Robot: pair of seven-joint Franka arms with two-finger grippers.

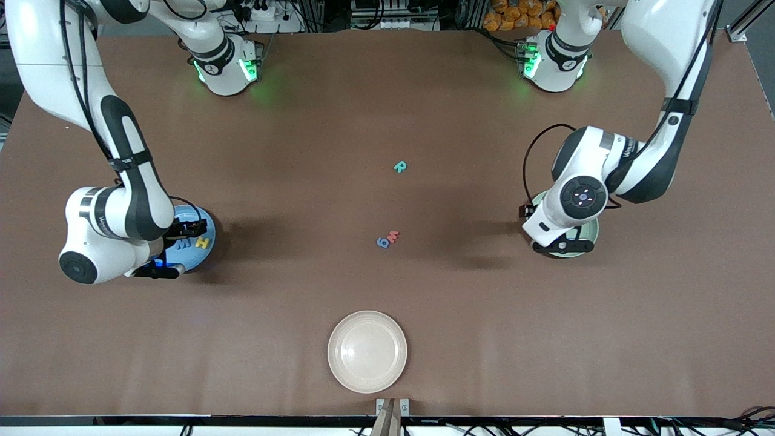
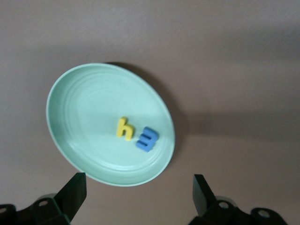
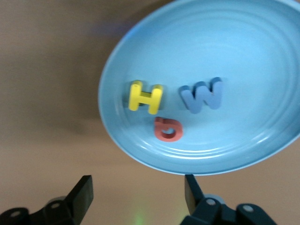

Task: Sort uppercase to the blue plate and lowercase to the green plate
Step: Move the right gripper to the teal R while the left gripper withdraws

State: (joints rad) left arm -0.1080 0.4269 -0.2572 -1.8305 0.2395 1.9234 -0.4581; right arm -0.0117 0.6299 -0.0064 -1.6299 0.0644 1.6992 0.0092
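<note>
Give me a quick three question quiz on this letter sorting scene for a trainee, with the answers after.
1. True or false: the beige plate holds a letter.
2. How many letters lie in the blue plate?
3. Which is nearest the robots' bases: A teal R, B blue g, C red m?

Key: 1 false. 2 three: yellow H, blue M, red Q. 3 A.

My right arm comes down from its base at the frame's upper left and bends to the lower left of the front view. My right gripper (image 3: 136,199) hangs there in the air, fingers spread and empty. My left arm drops from the upper right corner, elbow folded, to mid-right. My left gripper (image 2: 139,197) hangs with fingers wide apart, empty.
</note>
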